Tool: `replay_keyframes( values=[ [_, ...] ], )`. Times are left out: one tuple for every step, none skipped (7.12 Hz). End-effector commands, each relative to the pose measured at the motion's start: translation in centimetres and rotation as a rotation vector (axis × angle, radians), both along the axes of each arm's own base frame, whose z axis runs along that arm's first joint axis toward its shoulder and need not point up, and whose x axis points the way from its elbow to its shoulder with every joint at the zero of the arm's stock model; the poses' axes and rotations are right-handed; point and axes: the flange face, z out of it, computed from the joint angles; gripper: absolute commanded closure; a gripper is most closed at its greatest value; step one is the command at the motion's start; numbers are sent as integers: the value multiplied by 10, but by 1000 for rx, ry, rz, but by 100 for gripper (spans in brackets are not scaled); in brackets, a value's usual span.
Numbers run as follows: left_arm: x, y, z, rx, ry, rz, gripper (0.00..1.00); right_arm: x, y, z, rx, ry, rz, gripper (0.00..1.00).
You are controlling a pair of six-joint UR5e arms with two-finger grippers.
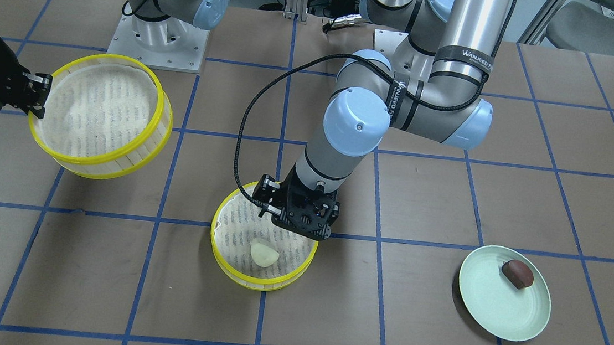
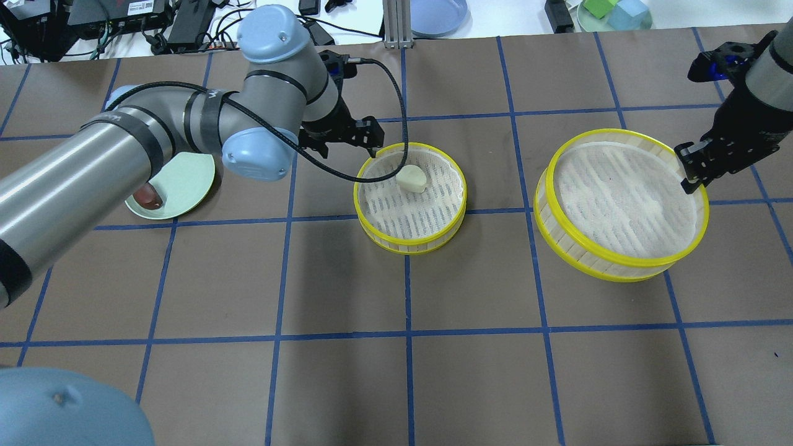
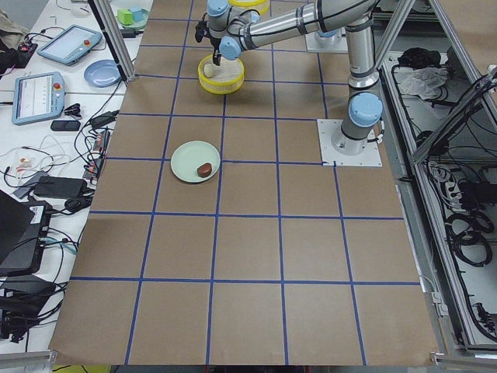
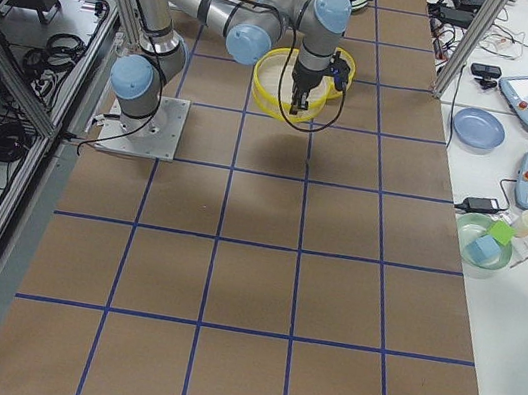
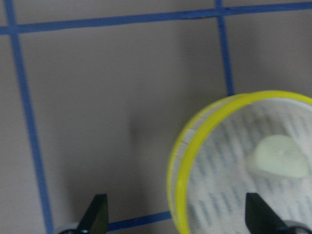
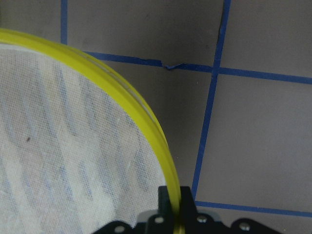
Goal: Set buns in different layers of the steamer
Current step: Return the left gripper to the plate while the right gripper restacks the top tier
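Cream bun (image 2: 412,178) long axis seemingly left-right, held tier (image 2: 619,269) tilted

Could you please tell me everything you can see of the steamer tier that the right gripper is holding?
The steamer tier is a round tray with a bright yellow rim, pale slatted sides and a white mesh cloth floor. It holds no bun. The right gripper has its jaws pinched across the rim at one edge. The tray hangs tilted, seemingly clear of the table, and nothing else touches it.
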Motion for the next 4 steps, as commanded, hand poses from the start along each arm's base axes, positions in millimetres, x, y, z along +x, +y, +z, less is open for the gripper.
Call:
replay_keyframes(
  values=[
    [113, -26, 1, 3, -39, 17, 0, 0, 2, 1, 6, 9, -12, 100],
    [162, -27, -8, 58, -38, 84, 0, 2, 3, -4, 22, -7, -13, 100],
    [194, -29, -12, 67, -46, 120, 0, 2, 3, -9, 22, -13, -16, 100],
    [226, -31, -18, 70, -123, 44, 0, 4, 6, -8, 26, -22, -25, 100]
  ],
)
